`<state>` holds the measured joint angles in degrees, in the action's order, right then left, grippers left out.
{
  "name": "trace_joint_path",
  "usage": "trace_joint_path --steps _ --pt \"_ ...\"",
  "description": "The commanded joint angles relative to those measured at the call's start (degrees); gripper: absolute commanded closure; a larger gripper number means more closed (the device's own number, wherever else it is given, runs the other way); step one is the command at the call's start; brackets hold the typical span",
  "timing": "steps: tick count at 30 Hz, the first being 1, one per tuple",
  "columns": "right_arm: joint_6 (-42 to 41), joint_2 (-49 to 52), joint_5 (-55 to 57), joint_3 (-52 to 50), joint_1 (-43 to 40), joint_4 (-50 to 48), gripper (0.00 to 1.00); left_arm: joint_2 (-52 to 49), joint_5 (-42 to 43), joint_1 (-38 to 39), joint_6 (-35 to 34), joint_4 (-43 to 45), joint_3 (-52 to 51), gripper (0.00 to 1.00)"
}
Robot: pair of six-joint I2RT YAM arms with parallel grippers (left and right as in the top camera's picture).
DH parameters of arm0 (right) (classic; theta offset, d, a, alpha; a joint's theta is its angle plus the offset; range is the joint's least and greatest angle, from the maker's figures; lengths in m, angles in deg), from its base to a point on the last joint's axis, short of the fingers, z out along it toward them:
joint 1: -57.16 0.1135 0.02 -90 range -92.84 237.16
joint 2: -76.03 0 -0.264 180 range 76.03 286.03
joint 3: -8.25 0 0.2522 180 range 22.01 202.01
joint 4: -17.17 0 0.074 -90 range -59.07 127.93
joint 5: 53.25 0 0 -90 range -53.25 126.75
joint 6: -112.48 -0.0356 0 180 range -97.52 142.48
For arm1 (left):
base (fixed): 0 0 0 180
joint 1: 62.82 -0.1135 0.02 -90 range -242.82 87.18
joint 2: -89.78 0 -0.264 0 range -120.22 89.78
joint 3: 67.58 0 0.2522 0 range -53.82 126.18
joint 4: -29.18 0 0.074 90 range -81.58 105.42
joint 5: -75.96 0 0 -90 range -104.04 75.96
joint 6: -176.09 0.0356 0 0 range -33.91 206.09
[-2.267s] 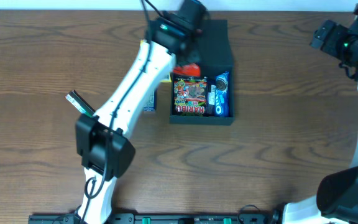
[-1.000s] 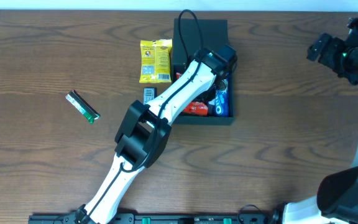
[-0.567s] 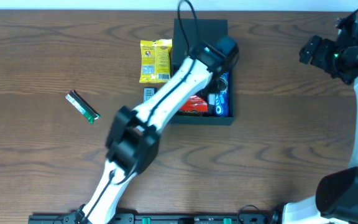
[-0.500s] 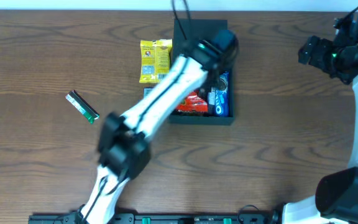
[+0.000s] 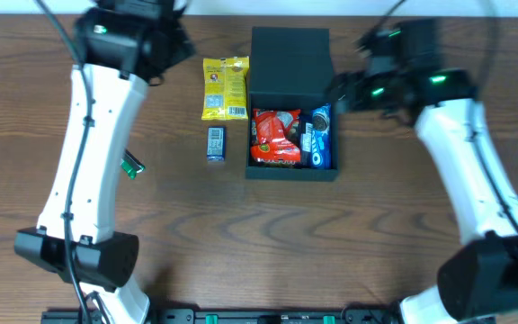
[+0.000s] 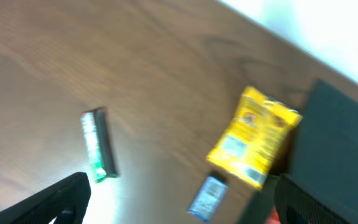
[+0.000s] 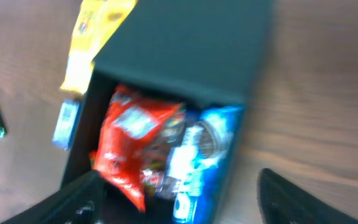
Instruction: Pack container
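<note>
The container (image 5: 290, 173) is a dark square box at the table's middle, its flap lid (image 5: 290, 56) open toward the back. Inside lie a red packet (image 5: 275, 135) and a blue packet (image 5: 320, 135). My left gripper (image 5: 174, 43) hangs open and empty at the back left, high above the table. My right gripper (image 5: 340, 90) hovers open beside the container's right rim. In the right wrist view the right gripper (image 7: 188, 205) brackets the red packet (image 7: 135, 143) and blue packet (image 7: 197, 162) from above, touching neither.
A yellow packet (image 5: 226, 87) lies left of the lid. A small blue packet (image 5: 215, 143) lies left of the container. A green bar (image 5: 131, 164) lies farther left, partly under my left arm. The left wrist view shows the left gripper (image 6: 185, 205) above them.
My left gripper opened, left the red packet in the container and swung away to the back left. My right arm came in from the far right to the container, jaws narrowing.
</note>
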<state>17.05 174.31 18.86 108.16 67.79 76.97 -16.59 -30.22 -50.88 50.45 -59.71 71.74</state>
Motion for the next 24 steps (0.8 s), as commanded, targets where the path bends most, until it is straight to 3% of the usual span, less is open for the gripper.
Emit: trace_joint_path --steps 1,3,5,12,24 --pt "1.46 4.11 -0.79 -1.79 4.55 -1.25 0.44 -0.39 1.99 -2.69 2.75 -1.33 -0.9 0.05" --pt "1.46 7.04 -0.72 -1.79 6.69 -2.27 0.78 -0.39 2.75 -3.82 3.39 -1.84 -1.01 0.05" --pt "1.44 9.79 -0.79 -1.79 8.04 -3.02 0.98 -0.39 2.71 -4.17 3.65 -2.47 -1.01 0.05" --pt "1.92 14.25 -1.99 -1.77 10.03 -3.26 0.99 -0.39 2.71 -4.09 4.02 -3.06 -1.01 0.05" --pt "3.19 9.05 -3.28 0.07 12.17 -3.21 0.99 -0.46 2.69 -4.09 5.88 -2.78 -1.01 0.04"
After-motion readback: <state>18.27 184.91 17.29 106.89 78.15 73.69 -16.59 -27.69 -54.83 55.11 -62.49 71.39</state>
